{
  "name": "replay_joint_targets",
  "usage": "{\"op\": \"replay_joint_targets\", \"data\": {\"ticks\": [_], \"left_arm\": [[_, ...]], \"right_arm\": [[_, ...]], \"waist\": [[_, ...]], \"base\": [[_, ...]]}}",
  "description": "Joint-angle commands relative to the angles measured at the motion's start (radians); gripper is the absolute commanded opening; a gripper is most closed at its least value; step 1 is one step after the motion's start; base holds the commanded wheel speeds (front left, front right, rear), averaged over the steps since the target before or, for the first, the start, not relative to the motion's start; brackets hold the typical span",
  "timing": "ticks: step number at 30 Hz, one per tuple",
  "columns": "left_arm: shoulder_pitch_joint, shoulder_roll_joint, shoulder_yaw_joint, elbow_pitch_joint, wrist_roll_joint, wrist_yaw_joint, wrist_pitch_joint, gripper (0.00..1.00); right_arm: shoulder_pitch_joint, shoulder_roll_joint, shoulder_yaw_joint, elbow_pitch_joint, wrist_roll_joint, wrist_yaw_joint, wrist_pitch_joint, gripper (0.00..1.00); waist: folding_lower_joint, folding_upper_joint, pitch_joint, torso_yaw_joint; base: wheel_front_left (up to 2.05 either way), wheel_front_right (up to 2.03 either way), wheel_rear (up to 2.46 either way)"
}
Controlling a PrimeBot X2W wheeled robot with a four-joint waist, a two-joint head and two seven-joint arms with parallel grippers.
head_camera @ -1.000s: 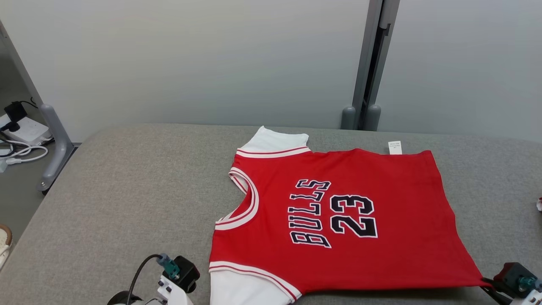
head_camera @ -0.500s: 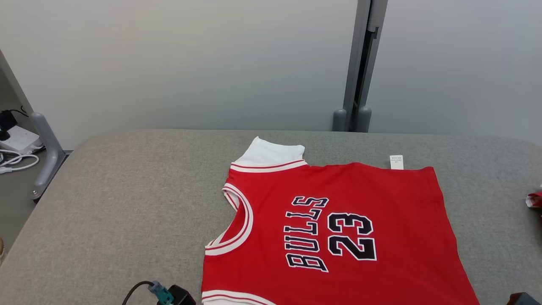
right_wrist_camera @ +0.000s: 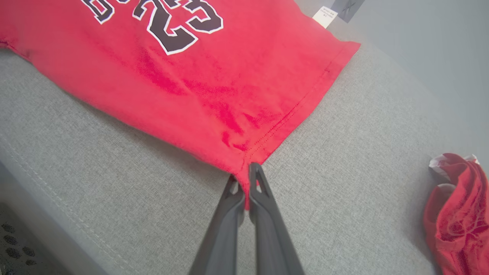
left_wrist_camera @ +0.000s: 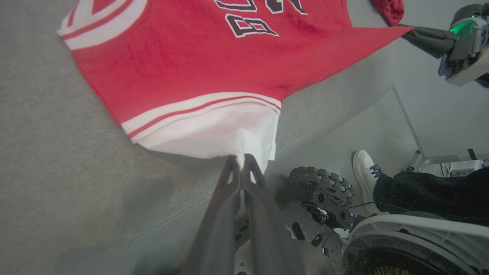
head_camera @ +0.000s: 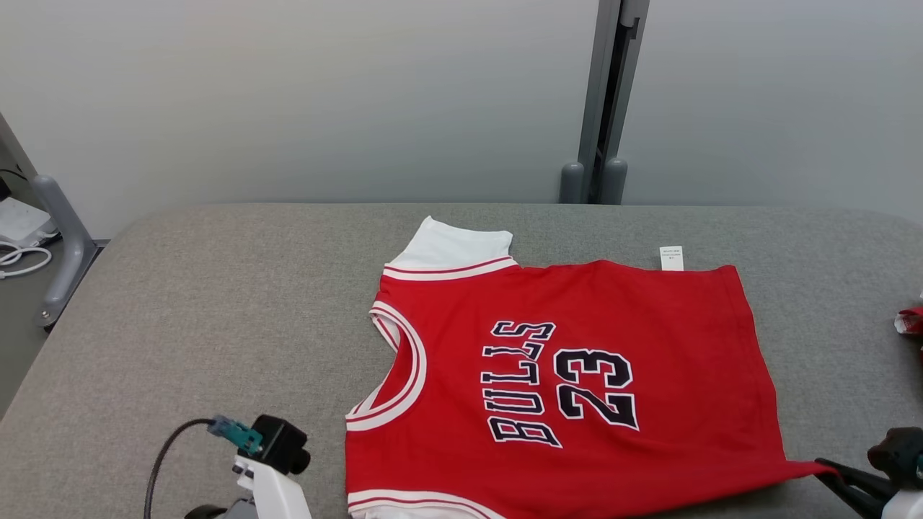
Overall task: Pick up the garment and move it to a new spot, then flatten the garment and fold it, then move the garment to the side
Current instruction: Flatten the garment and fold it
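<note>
Head view: garment [head_camera: 670, 324], grey table [head_camera: 216, 310], wall [head_camera: 288, 94]

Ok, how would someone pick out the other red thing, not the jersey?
Start at the grey fabric-covered table, where a flat red Bulls jersey lies spread out. Beyond its hem, on the robot's right, sits a small crumpled red cloth, apart from the jersey. It is bunched, not flat, and shows no lettering.

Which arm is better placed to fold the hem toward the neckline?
Right, probably: the right claw is shut on the near hem corner of the red fabric basketball jersey; the left claw pinches its white sleeve.
</note>
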Motion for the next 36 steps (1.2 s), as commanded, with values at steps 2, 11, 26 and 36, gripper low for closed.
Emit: {"op": "replay_joint_targets", "data": {"ticks": [2, 11, 26, 36], "left_arm": [[-0.023, 0.002, 0.030, -0.003, -0.022, 0.006, -0.015, 0.00], [-0.077, -0.032, 0.152, 0.032, -0.093, 0.020, -0.102, 0.00], [-0.195, -0.180, 0.195, 0.228, -0.037, 0.052, -0.225, 0.00], [-0.311, -0.292, 0.177, 0.417, 0.035, 0.054, -0.281, 0.00]], "right_arm": [[-0.024, 0.000, -0.001, 0.007, -0.005, 0.000, -0.011, 0.00], [-0.083, 0.015, -0.001, 0.032, -0.050, 0.000, -0.018, 0.00], [-0.144, 0.041, -0.001, 0.089, -0.085, 0.000, -0.019, 0.00], [-0.192, 0.046, -0.001, 0.113, -0.112, 0.000, -0.001, 0.00]], "waist": [[0.0000, 0.0000, 0.004, -0.002], [0.0000, 0.0000, 0.021, -0.007], [0.0000, 0.0000, 0.084, -0.005], [0.0000, 0.0000, 0.167, -0.015]], "base": [[0.00, 0.00, 0.00], [0.00, 0.00, 0.00], [0.00, 0.00, 0.00], [0.00, 0.00, 0.00]]}}
